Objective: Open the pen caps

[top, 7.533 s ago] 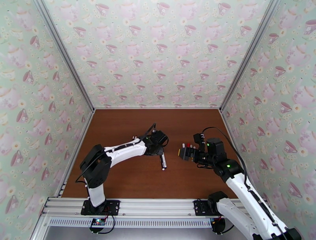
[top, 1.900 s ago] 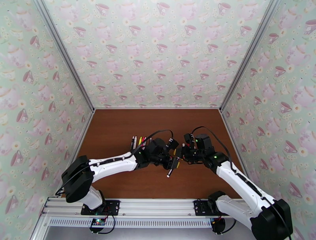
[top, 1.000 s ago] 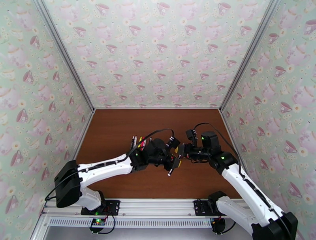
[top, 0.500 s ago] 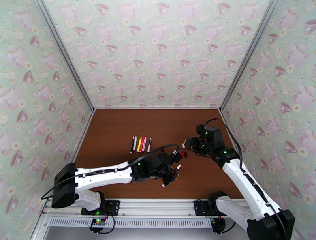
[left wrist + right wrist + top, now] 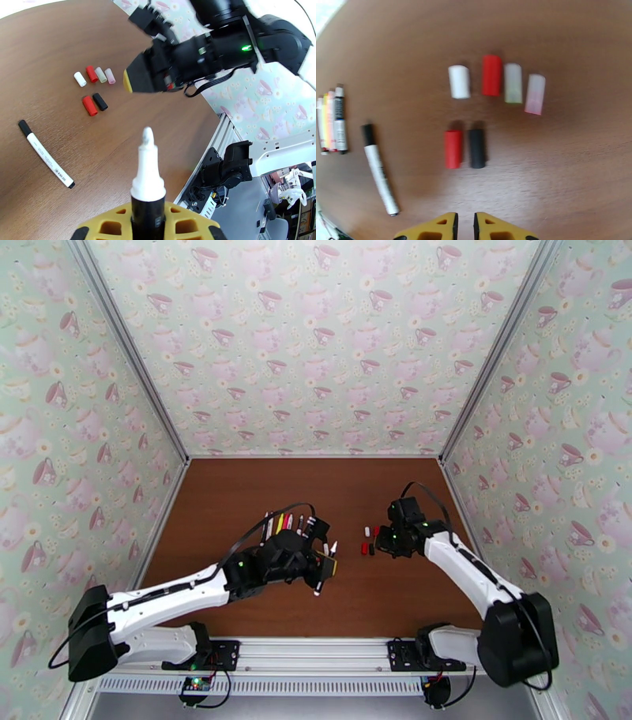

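Top view: the left gripper (image 5: 320,569) hangs over the middle of the table (image 5: 229,485), clenched on an uncapped pen (image 5: 331,549) whose white tip slants toward the far right. Just to the far side of it, a row of pens (image 5: 286,522) lies side by side, partly covered by the arm. The right gripper (image 5: 382,543) is low over the wood right of centre, with the pen caps (image 5: 366,548) lying just to its left.

Left wrist view: the yellow fingers (image 5: 106,227) grasp the uncapped pen (image 5: 148,165) by its black barrel, the nib bare. Beyond it four caps lie in a line: a white cap (image 5: 80,79), a red cap (image 5: 91,74), a pale cap (image 5: 101,74) and a pink cap (image 5: 110,75). A second red cap (image 5: 89,105) and a black cap (image 5: 100,101) lie close together as a pair, just beside that line. A lone pen (image 5: 45,158), black at one end, lies apart from them. The right gripper (image 5: 132,81) hovers near the caps.

Right wrist view: the right gripper (image 5: 465,222) has its tips drawn together (a thin slit between them). The six pen caps (image 5: 477,148) lie loose on the table (image 5: 572,165). The lone pen (image 5: 379,173) lies left of them, between them and the row of pens (image 5: 331,120).
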Robot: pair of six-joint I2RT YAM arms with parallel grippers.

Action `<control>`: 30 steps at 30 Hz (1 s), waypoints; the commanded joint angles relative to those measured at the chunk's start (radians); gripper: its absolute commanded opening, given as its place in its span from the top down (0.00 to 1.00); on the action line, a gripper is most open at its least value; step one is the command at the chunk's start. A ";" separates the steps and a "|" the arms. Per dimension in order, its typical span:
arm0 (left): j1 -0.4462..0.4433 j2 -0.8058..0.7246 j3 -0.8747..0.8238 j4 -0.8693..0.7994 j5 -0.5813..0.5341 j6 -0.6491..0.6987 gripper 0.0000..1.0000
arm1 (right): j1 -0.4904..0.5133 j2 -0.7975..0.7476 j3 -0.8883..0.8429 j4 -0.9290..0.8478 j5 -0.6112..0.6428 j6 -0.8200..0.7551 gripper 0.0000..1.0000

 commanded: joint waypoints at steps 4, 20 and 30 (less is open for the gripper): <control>0.013 -0.025 -0.021 -0.006 -0.019 -0.022 0.94 | -0.010 0.133 0.066 0.008 0.082 -0.052 0.90; 0.014 0.064 0.031 -0.064 -0.013 -0.018 0.95 | -0.020 0.309 0.114 0.046 0.083 -0.076 0.88; 0.014 0.098 0.061 -0.100 -0.007 -0.013 0.95 | -0.019 0.371 0.134 0.054 0.092 -0.080 0.82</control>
